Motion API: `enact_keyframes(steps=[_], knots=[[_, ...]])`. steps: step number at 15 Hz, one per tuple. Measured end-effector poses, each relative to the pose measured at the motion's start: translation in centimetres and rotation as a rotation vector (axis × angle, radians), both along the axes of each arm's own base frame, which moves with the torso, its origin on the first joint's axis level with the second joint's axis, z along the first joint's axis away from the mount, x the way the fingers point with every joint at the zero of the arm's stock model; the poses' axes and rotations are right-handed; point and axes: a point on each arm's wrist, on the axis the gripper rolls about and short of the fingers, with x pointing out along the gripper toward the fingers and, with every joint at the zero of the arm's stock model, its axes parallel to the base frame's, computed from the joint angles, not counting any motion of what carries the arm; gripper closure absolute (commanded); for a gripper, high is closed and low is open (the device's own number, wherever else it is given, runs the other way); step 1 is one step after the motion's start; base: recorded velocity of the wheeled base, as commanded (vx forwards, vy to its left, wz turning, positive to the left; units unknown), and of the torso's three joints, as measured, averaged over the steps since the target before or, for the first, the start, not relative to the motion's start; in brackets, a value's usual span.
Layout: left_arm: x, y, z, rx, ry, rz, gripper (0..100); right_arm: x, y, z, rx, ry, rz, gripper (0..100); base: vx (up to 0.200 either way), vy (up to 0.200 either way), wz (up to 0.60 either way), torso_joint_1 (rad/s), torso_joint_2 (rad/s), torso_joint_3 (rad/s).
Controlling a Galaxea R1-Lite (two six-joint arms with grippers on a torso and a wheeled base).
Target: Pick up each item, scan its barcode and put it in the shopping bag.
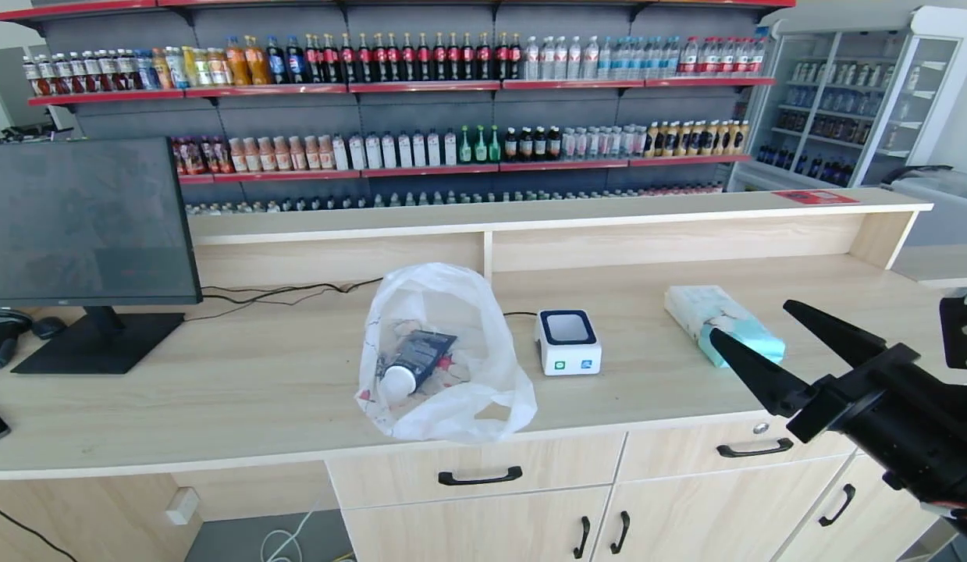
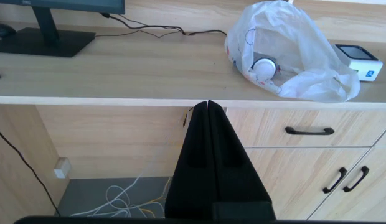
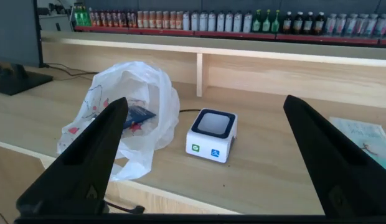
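A clear plastic shopping bag [image 1: 444, 351] lies open on the wooden counter [image 1: 257, 382], holding a dark blue tube with a white cap. Right of it stands the white barcode scanner [image 1: 567, 342]. Farther right lies a pale blue-green tissue pack [image 1: 721, 320]. My right gripper [image 1: 750, 318] hangs open just in front of the tissue pack, nothing between its fingers. In the right wrist view the open gripper [image 3: 205, 102] frames the scanner [image 3: 211, 134] and part of the bag, with the tissue pack [image 3: 364, 137] beyond the right finger. My left gripper [image 2: 207, 104] is shut and empty, below the counter's front edge, with the bag [image 2: 286, 56] beyond.
A dark monitor [image 1: 85, 218] stands at the counter's left with cables [image 1: 296, 293] behind it. A raised ledge [image 1: 530, 215] runs along the back; bottle shelves [image 1: 421, 70] stand beyond. Drawers and cabinet doors [image 1: 483, 476] are under the counter.
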Motion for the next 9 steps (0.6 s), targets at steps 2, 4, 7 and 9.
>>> enact_keyframes(steps=[2, 4, 7, 9], knots=[[0.0, 0.0, 0.0, -0.001, 0.0, 0.0, 100, 0.03, -0.01, 0.03, 0.009, 0.002, 0.001, 0, 0.0, -0.2, 0.0, 0.005, 0.0, 0.0], [0.0, 0.0, 0.0, -0.001, 0.0, 0.0, 100, 0.03, -0.01, 0.05, 0.024, 0.008, 0.005, 0, 0.0, -0.2, 0.0, 0.01, 0.0, 0.0], [0.0, 0.0, 0.0, 0.0, 0.0, -0.001, 100, -0.02, 0.2, 0.12, 0.045, 0.014, 0.02, 0, 0.0, -0.2, 0.6, 0.002, 0.0, -0.002], [0.0, 0.0, 0.0, -0.001, 0.0, 0.0, 100, -0.15, 0.17, -0.03, 0.039, 0.02, 0.02, 0, 0.0, -0.2, 0.0, 0.005, 0.0, 0.005]])
